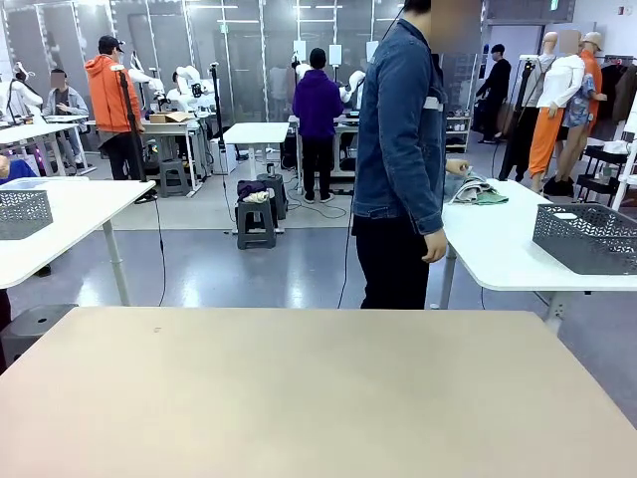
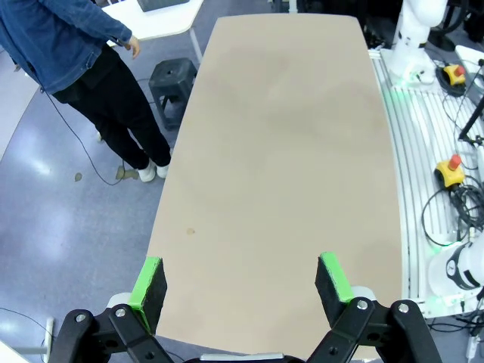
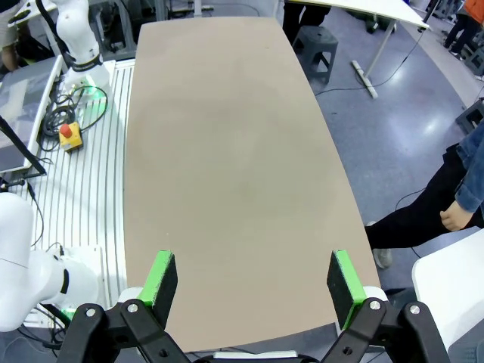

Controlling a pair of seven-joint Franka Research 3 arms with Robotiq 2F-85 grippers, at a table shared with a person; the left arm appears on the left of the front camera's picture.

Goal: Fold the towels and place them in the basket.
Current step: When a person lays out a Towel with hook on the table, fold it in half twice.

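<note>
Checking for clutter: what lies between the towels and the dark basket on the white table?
Nothing: in the front view, only bare white table separates the towels from the basket.

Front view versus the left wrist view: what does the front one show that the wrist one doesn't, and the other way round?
Front view: the towels heaped on a white side table to the right of the person, and other people at tables farther back. Left wrist view: the left gripper, jaws wide open and empty, and red-topped button boxes beside the robot's base. Both: the tan table and the person in a denim jacket standing at its far side.
</note>
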